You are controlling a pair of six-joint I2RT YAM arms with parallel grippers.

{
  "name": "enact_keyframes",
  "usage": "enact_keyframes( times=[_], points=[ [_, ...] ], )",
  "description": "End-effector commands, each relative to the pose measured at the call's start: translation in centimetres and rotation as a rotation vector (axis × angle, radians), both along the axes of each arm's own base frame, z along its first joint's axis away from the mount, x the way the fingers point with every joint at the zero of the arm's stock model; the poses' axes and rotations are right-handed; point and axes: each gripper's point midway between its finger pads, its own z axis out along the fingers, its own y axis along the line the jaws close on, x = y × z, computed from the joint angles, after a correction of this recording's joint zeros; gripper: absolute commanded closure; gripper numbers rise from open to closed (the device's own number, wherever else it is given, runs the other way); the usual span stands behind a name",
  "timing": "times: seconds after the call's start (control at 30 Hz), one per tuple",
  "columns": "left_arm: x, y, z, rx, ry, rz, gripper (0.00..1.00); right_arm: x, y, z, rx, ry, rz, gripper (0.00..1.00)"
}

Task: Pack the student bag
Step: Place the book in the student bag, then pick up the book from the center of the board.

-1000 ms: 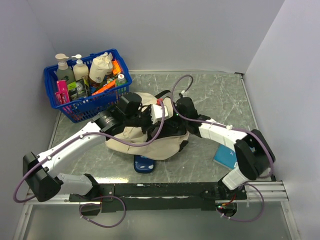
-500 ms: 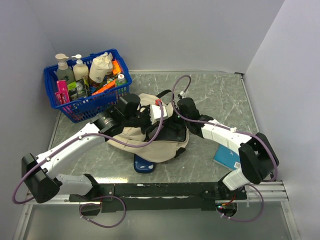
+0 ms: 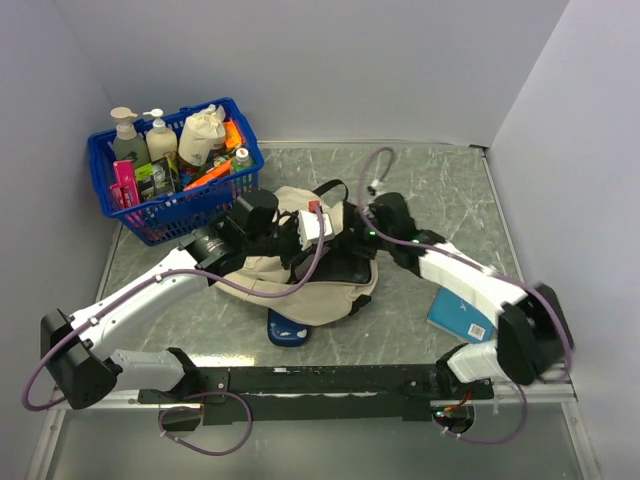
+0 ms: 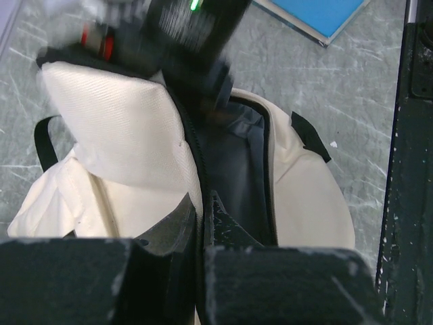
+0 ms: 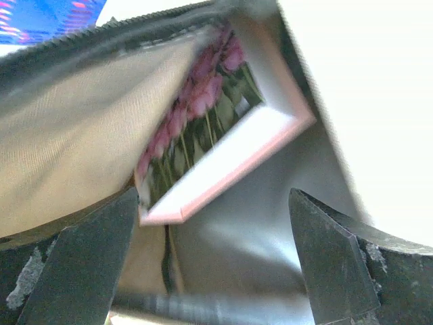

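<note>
At table (image 3: 440,190) centre, the bag (image 3: 300,290) is laid flat, with its main zip undone and the mouth turned toward the right arm. A dark blue item (image 3: 288,330) is seen poking out from under its near edge (what it is cannot be told).

The left gripper (image 4: 201,203) is closed almost fully, pinched on the black zip rim at the mouth. In the left wrist view the cream flap is seen standing up beside the rim, and grey lining is exposed in the gap.

The right gripper (image 5: 213,196) is spread wide at the mouth, with nothing held. Between its fingers a book (image 5: 203,128) is seen inside the bag: pink-edged cover, pink flowers printed on it, tilted against the tan lining. Neither finger is seen touching it.

A blue basket (image 3: 175,215) is set at the far left corner, just beyond the bag, and is filled with pump bottles, a cloth pouch and other small goods. A blue book (image 3: 455,315) is left flat by the right arm, well apart from the bag.
</note>
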Motion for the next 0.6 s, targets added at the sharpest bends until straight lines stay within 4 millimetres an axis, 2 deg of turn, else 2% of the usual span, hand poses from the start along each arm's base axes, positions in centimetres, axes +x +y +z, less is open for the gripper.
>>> enact_keyframes(
  times=[0.0,0.03,0.07,0.1,0.13,0.17,0.23,0.27,0.43,0.5,0.57],
  points=[
    [-0.7,-0.2,2.4,-0.084,-0.053,-0.025,0.99,0.4,-6.0,5.4,0.026,-0.141,-0.111,0.00],
    [-0.8,-0.1,2.2,-0.081,-0.050,-0.025,0.99,0.3,-7.5,6.0,0.021,-0.148,-0.149,0.00],
    [-0.7,0.0,2.2,-0.078,-0.050,-0.019,0.99,-0.1,-9.7,4.5,-0.039,-0.077,-0.218,0.00],
    [-0.7,0.0,2.3,-0.076,-0.051,-0.017,0.99,0.7,-13.2,4.0,-0.071,-0.046,-0.328,0.00],
    [-0.7,0.2,2.2,-0.070,-0.048,-0.014,0.99,0.5,-15.3,3.5,-0.101,-0.015,-0.392,0.00],
    [-0.6,0.3,2.3,-0.070,-0.048,-0.008,0.99,-0.6,-18.2,1.5,-0.174,0.087,-0.474,0.00],
    [-0.7,0.5,2.0,-0.061,-0.038,-0.009,0.99,-1.5,-23.9,0.0,-0.293,0.186,-0.662,0.00],
    [-0.7,0.5,2.0,-0.060,-0.040,-0.009,0.99,-3.0,-27.4,-1.1,-0.400,0.252,-0.812,0.00],
    [-0.9,0.6,2.2,-0.048,-0.031,-0.013,0.99,-6.6,-34.1,-2.3,-0.480,0.334,-1.148,0.00],
    [-1.0,0.7,1.7,-0.025,-0.016,-0.019,0.99,-7.7,-35.5,-2.9,-0.515,0.372,-1.226,0.00],
    [-1.0,0.7,1.7,-0.020,-0.002,-0.013,0.99,-9.1,-37.7,-3.2,-0.606,0.393,-1.329,0.00]
  ],
)
